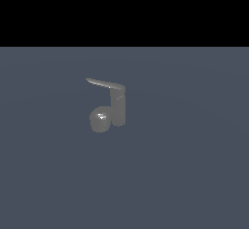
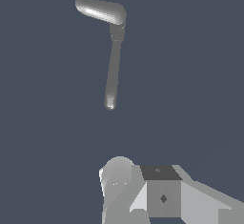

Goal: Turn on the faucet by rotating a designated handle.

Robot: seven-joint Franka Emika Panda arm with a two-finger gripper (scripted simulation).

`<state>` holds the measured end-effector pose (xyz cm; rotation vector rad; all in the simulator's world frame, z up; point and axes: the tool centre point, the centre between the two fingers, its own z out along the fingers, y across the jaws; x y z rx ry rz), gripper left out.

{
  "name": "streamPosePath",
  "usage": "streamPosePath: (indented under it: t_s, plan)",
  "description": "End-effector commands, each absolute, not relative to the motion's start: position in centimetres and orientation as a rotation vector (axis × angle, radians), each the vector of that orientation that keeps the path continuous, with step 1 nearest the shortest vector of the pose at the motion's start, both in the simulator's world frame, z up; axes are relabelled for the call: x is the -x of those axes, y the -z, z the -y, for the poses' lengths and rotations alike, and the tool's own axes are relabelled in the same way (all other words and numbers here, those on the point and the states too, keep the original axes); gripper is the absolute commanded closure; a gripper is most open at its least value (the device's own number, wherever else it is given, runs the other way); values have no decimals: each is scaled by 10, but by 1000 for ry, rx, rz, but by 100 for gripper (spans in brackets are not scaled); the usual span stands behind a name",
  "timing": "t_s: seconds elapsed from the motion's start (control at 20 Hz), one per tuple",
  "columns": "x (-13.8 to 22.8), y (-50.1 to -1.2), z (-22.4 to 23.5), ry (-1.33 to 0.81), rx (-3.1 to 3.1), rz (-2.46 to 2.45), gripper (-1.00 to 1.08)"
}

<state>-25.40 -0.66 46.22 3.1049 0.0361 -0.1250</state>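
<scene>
The faucet is a small dull grey post standing alone on the floor, with a rounded spout low at its side. The handle is a thin flat lever reaching from the post's top toward the exterior view's left. In the wrist view the faucet is seen from above: the handle is the wide tapering piece and the post is the narrow arm. Parts of my gripper show at the frame's edge, well apart from the faucet. Its jaw opening does not show. The arm is out of the exterior view.
The faucet stands on a flat blue-grey floor that ends at a black band at the back. No other object shows in either view.
</scene>
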Motion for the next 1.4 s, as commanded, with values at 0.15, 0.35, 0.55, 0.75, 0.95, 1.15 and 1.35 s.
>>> streamPosePath:
  t_s: [0.15,0.35,0.55,0.75,0.95,1.15,1.35]
  plan:
    - [253,-462,6,125,-3106,-30,108]
    - [246,-460,5,125,-3115,7,108]
    - [234,-458,2,124,-3128,71,108]
    - [218,-453,-2,126,-3143,165,108]
    - [196,-446,-8,131,-3155,293,108]
    - [172,-436,-15,140,-3158,448,108]
    - [147,-424,-22,153,-3147,608,108]
